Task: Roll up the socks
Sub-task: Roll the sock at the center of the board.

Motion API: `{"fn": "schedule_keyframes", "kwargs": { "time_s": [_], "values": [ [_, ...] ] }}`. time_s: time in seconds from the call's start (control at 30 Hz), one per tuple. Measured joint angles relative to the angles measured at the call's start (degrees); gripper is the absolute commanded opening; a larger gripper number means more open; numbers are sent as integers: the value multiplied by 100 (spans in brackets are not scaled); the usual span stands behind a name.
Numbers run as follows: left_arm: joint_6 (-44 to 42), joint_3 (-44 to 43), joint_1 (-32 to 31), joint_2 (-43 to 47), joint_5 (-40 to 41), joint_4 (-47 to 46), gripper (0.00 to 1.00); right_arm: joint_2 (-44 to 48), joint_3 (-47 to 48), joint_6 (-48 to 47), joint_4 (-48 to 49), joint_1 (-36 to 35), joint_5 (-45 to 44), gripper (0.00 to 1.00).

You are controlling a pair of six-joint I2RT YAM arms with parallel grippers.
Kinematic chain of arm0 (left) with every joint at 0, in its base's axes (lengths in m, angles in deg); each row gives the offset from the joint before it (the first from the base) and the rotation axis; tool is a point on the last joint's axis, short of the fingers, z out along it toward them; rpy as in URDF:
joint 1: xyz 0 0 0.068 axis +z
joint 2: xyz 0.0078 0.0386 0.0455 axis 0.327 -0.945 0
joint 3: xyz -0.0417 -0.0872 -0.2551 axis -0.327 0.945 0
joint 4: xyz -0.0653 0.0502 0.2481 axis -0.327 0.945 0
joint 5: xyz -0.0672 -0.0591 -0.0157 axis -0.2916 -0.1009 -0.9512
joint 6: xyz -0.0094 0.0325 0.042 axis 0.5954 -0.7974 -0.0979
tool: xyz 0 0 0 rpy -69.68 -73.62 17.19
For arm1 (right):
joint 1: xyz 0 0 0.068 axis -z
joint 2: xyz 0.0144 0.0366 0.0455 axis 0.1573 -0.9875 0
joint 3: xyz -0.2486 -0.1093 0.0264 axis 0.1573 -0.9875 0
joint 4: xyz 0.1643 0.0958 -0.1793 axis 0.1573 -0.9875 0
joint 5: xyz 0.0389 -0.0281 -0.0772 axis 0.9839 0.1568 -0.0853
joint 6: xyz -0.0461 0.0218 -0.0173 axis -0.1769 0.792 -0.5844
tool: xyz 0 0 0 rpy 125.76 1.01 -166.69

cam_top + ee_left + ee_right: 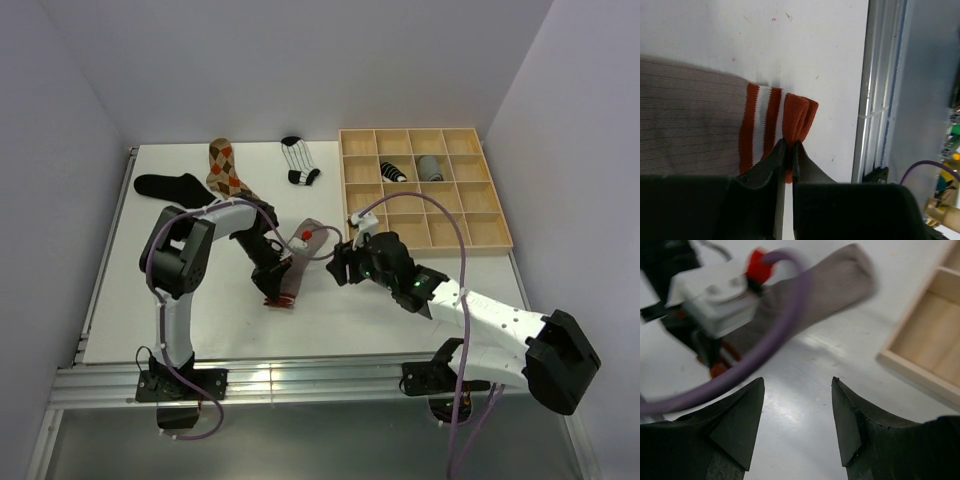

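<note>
- White table (200, 310): taupe sock (690, 125) lies flat.
- My left gripper (788, 145) pinches its orange cuff (799, 116).
- My right gripper (798, 382) gapes wide, just right of it.

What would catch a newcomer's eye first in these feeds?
The left gripper pinching the folded orange cuff of the grey-brown sock at mid-table. Next, the right gripper hanging open just beside it, and the wooden tray at far right with two rolled socks in its cells.
</note>
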Motion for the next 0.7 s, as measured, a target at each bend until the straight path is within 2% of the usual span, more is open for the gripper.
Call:
{"fn": "schedule_keyframes", "kwargs": {
  "time_s": [0.33,0.53,0.7],
  "values": [
    [114,-789,151,-866,-273,627,0,-785,-437,-149,1316,-1276,190,67],
    [378,-1071,160,-1300,-286,809,0,-1917,-404,-313,2017,-1464,428,68],
    [520,-1209,168,-1421,-282,909,0,-2509,-291,-424,2262,-1565,551,69]
  ]
}}
